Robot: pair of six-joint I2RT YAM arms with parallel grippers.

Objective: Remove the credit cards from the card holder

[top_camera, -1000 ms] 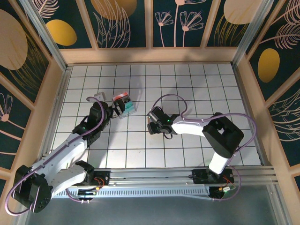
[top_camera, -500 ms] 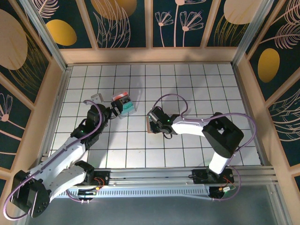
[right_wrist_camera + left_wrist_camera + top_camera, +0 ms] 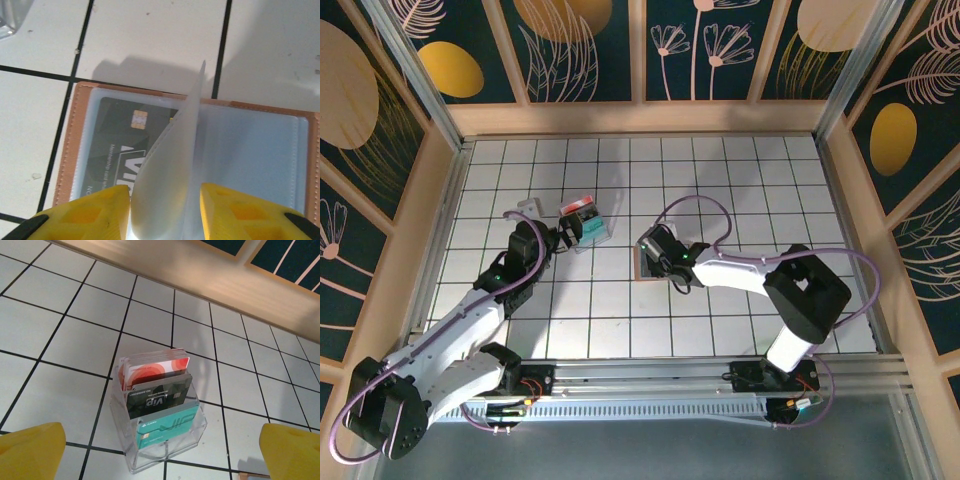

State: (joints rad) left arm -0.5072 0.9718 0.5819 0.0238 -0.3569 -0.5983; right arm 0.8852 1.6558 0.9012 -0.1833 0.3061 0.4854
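Wallet (image 3: 250, 145) lies open flat right under the right gripper (image 3: 162, 196), long side running across from finger to finger. Jaws half-spread around its upright clear flap (image 3: 185, 135) (pinching it? can't tell). Dark card (image 3: 117, 145) is tucked in the pocket just beside the flap.

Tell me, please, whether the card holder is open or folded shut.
Open. The card holder lies spread flat, a dark card showing in one pocket and one clear sleeve standing up from the middle.
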